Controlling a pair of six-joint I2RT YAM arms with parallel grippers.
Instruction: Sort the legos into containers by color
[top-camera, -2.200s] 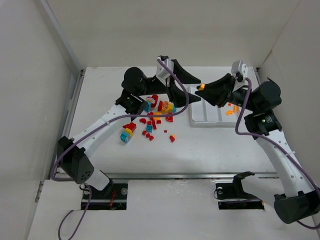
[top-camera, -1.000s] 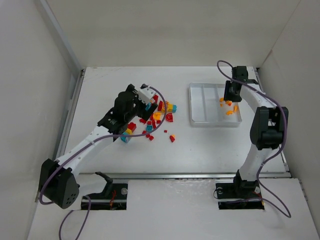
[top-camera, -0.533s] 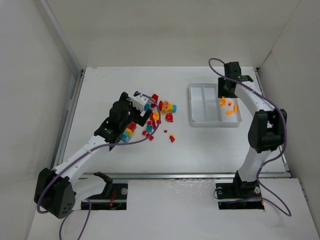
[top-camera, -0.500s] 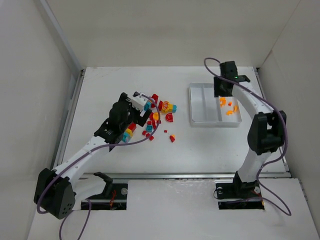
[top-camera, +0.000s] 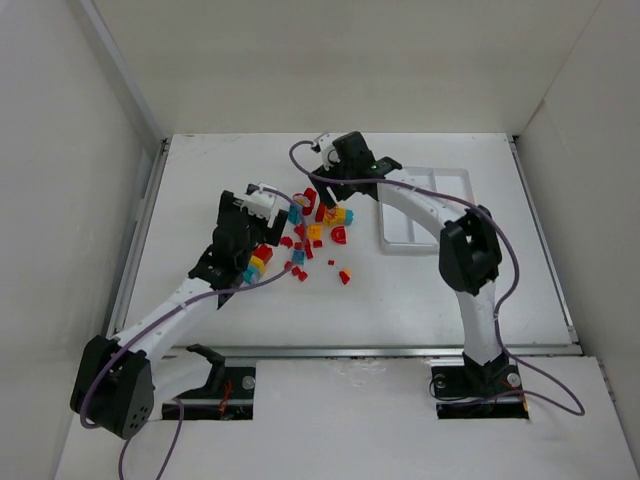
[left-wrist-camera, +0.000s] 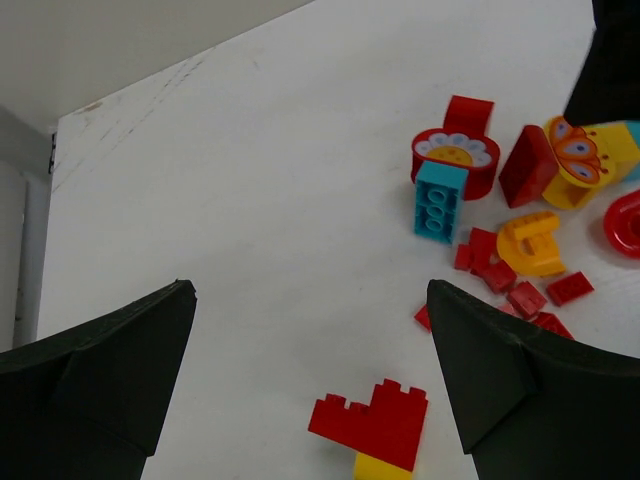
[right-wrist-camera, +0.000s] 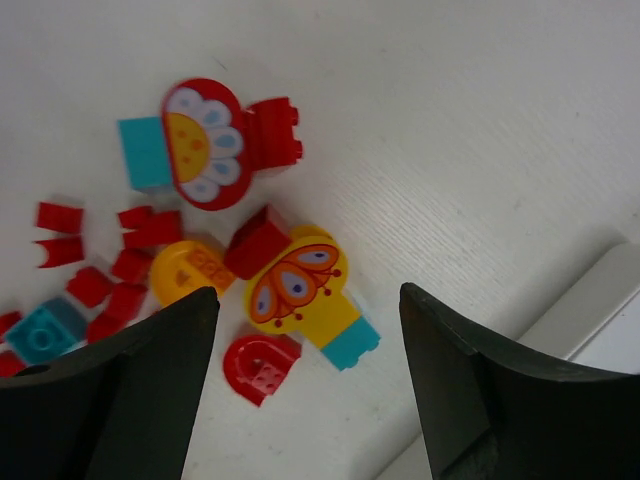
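The right tool (right-wrist-camera: 307, 300) hangs wide open and empty above the far edge of the legos (top-camera: 310, 235) scattered on the bench (top-camera: 420, 300). A yellow butterfly piece (right-wrist-camera: 300, 285) lies beneath its gap, and the white tray (top-camera: 400, 236) sits off to one side. The left tool (left-wrist-camera: 310, 300) is also wide and empty, with the pile ahead toward its right finger.
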